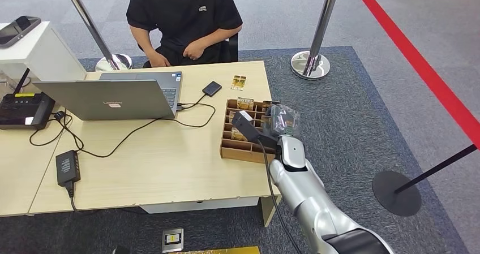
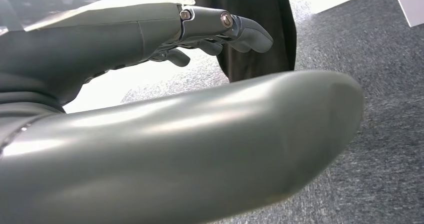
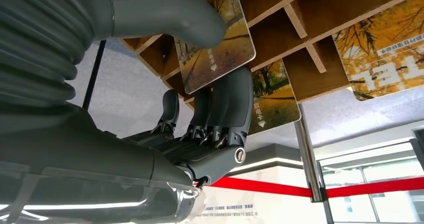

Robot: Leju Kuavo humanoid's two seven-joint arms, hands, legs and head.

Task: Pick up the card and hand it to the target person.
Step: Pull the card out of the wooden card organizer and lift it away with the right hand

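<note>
My right hand hangs over the right side of a wooden divided box on the desk's right end. In the right wrist view the thumb and the dark fingers pinch a card printed with autumn trees, its far end still among the box's dividers. More such cards stand in neighbouring slots. The person in a black shirt sits behind the desk, hands in lap. My left hand hangs low over grey carpet, fingers loosely extended, holding nothing.
One loose card and a small black device lie near the desk's far edge. A grey laptop with trailing cables, a power brick and a black router occupy the left. Stanchion bases stand on the carpet.
</note>
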